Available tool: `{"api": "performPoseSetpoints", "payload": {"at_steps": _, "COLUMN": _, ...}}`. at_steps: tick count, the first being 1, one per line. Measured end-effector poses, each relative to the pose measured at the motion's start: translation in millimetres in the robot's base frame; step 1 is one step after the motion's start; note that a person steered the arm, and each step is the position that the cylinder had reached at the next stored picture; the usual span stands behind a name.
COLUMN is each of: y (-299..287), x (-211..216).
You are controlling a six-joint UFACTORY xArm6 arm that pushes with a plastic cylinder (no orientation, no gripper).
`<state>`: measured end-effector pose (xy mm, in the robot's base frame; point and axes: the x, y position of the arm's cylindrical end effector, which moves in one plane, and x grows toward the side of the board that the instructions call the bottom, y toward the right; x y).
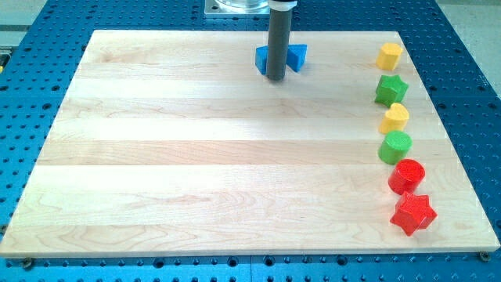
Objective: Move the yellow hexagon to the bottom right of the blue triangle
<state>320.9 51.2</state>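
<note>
My tip [276,77] sits at the view's top centre, right in front of the blue triangle [296,56], covering its middle; the end effector is a bare rod, no jaws, holding nothing. Yellow hexagon [388,56] is at the surface's [196,172] top right, well apart from the triangle. Below it, down the right edge: green star [391,89], yellow heart [395,118], green cylinder [395,146], red cylinder [407,175], red star [413,212].
</note>
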Motion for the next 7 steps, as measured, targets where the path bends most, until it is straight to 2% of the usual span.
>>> {"api": "performPoseSetpoints", "payload": {"at_steps": 1, "y": 62.2, "x": -5.1}}
{"api": "performPoseSetpoints", "payload": {"at_steps": 2, "y": 92.4, "x": -42.7}}
{"api": "performPoseSetpoints", "payload": {"at_steps": 3, "y": 96.5, "x": -98.3}}
{"api": "performPoseSetpoints", "payload": {"at_steps": 5, "y": 234.7, "x": -96.6}}
{"api": "performPoseSetpoints", "payload": {"at_steps": 6, "y": 206.3, "x": -53.1}}
{"api": "performPoseSetpoints", "payload": {"at_steps": 7, "y": 121.5, "x": -17.7}}
